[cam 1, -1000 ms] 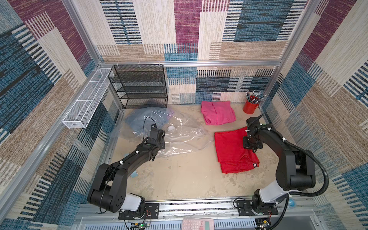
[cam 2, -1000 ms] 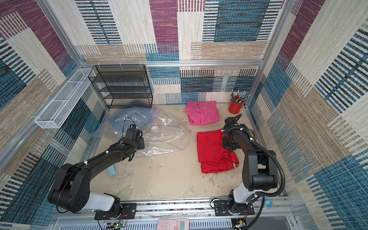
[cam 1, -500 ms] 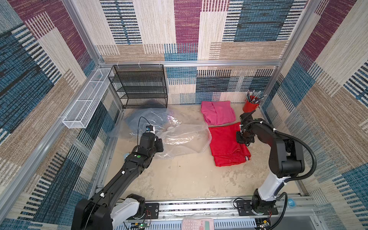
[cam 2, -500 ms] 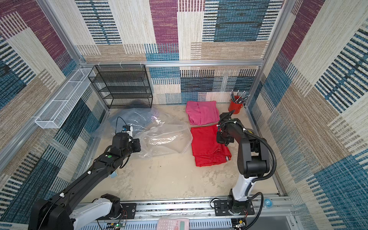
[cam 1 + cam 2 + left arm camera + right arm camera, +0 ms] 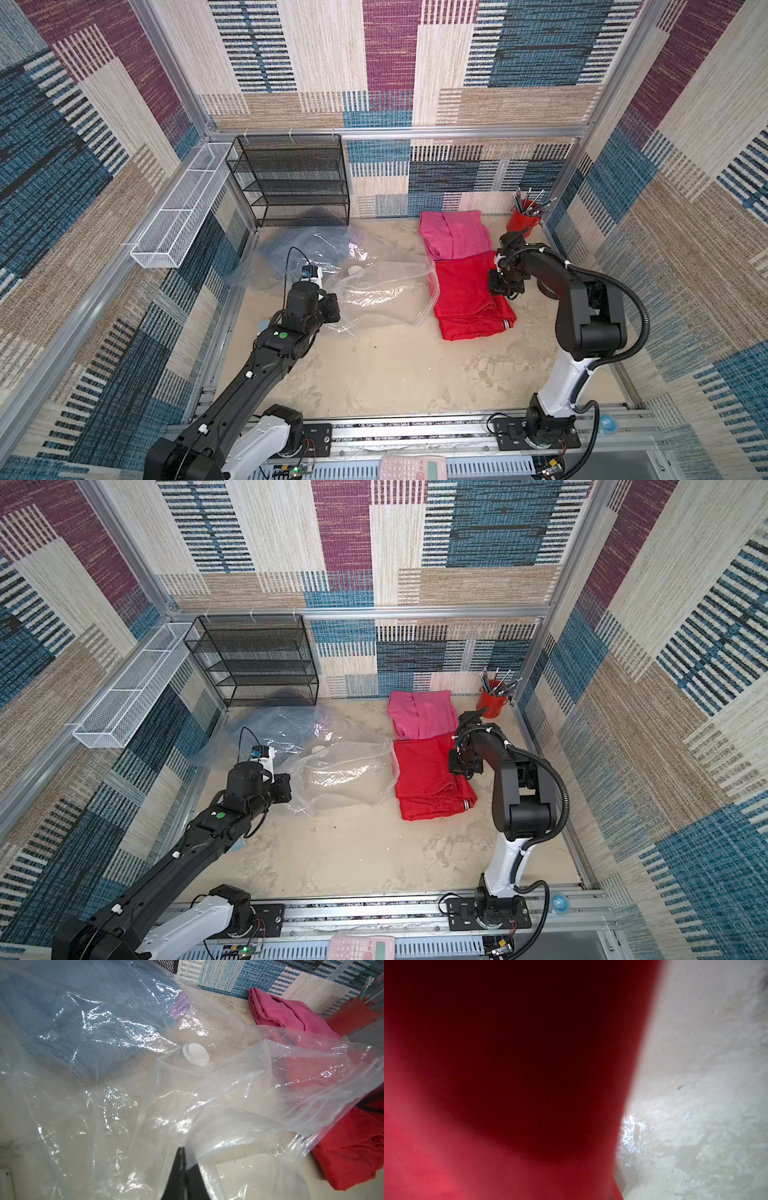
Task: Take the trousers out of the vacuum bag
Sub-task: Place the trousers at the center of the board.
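The vacuum bag [image 5: 382, 291] [image 5: 345, 775] lies crinkled at the left of the floor, its white valve cap [image 5: 196, 1054] on top. Light-blue denim trousers [image 5: 72, 1022] and a lilac pair [image 5: 180, 1006] are inside it at the back. My left gripper [image 5: 332, 307] [image 5: 182, 1150] is shut on the bag's film near its front left edge. Pink trousers [image 5: 455, 239] lie folded by the back wall. Red trousers [image 5: 465, 299] [image 5: 508, 1064] with a striped cuff lie just in front of them. My right gripper [image 5: 498, 289] is shut on their right edge, fingertips hidden by cloth.
A black mesh shelf [image 5: 291, 183] stands at the back left, behind the bag. A white wire basket [image 5: 178, 216] hangs on the left wall. A red cup of pens [image 5: 523, 218] sits in the back right corner. A pink calculator [image 5: 411, 467] lies on the front rail.
My right gripper has dragged the red trousers left and back until they meet the pink pair. My left arm has stretched out, and the bag's film has puffed up and shifted.
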Available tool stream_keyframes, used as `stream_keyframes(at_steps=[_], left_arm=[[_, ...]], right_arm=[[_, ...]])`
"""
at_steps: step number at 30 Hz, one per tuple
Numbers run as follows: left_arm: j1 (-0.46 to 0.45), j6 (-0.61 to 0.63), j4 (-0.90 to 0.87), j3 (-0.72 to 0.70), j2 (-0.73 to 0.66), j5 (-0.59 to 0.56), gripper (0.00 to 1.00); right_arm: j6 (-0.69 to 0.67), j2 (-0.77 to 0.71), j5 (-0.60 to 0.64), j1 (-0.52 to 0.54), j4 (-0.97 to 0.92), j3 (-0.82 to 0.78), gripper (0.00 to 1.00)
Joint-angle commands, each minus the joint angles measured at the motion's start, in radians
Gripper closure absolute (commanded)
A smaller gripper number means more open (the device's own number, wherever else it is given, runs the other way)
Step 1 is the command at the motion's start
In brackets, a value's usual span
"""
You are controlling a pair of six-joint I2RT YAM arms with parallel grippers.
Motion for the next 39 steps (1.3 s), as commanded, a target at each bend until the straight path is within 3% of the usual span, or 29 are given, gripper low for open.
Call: stream_keyframes(at_steps=[1, 14, 20, 23, 29, 31, 35, 39], left_arm=[[0.000, -0.018, -0.017, -0.003, -0.016, 0.023, 1.00], [0.000, -0.023, -0.004, -0.022, -0.043, 0.019, 1.00], [0.000, -0.023, -0.001, -0.026, -0.046, 0.020, 1.00], [0.001, -0.023, 0.002, -0.022, -0.043, 0.022, 1.00], [0.000, -0.023, 0.000, -0.014, -0.039, 0.025, 1.00], [0.001, -0.025, -0.003, -0.014, -0.039, 0.024, 1.00], [0.001, -0.024, -0.009, -0.009, -0.039, 0.027, 1.00], [0.001, -0.023, -0.019, -0.001, -0.041, 0.031, 1.00]], right_arm=[[0.012, 0.024, -0.041, -0.002, 0.076, 0.027, 1.00], [0.005, 0.066, 0.085, -0.032, 0.045, 0.040, 0.99], [0.013, 0.042, 0.072, -0.034, 0.054, 0.048, 0.94], [0.016, 0.001, 0.035, -0.035, 0.070, 0.055, 0.79], [0.019, -0.074, -0.050, -0.040, 0.100, 0.096, 0.24], [0.020, -0.092, -0.081, -0.039, 0.101, 0.109, 0.13], [0.030, -0.154, -0.131, -0.043, 0.112, 0.110, 0.03], [0.079, -0.354, -0.243, -0.043, 0.252, 0.025, 0.00]])
